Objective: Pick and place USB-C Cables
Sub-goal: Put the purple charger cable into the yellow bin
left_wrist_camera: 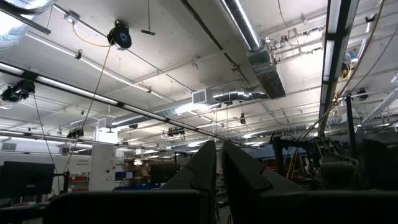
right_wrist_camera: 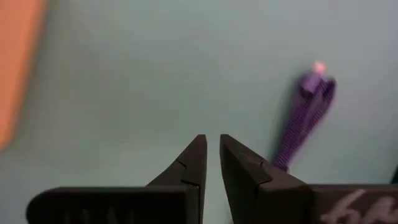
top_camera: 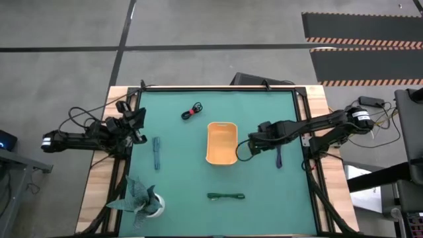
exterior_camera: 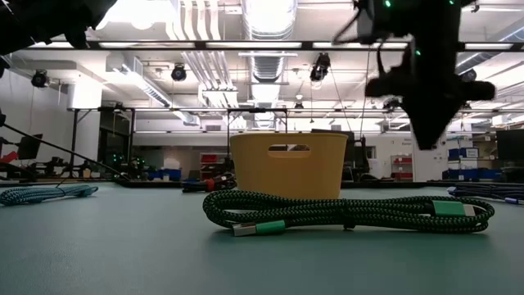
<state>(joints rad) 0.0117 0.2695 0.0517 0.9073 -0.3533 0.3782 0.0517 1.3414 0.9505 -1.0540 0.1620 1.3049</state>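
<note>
The red-and-black cable (top_camera: pixel 192 112) lies at the far middle of the green table. The light blue cable (top_camera: pixel 156 153) lies at the left, and the dark green cable (top_camera: pixel 225 196) near the front edge (exterior_camera: pixel 344 213). The purple cable (top_camera: pixel 279 155) lies right of the orange tray (top_camera: pixel 222 142). My right gripper (top_camera: pixel 253 143) hovers shut and empty above the table between the tray and the purple cable (right_wrist_camera: pixel 305 115), which lies beside its fingers (right_wrist_camera: pixel 212 149). My left gripper (top_camera: pixel 137 123) waits shut at the table's left edge, pointing up at the ceiling (left_wrist_camera: pixel 217 155).
A teal folded-paper plant in a white pot (top_camera: pixel 141 200) stands at the near left corner. The tray stands upright in the middle of the table (exterior_camera: pixel 288 164). Black wires trail from both arms off the table's sides.
</note>
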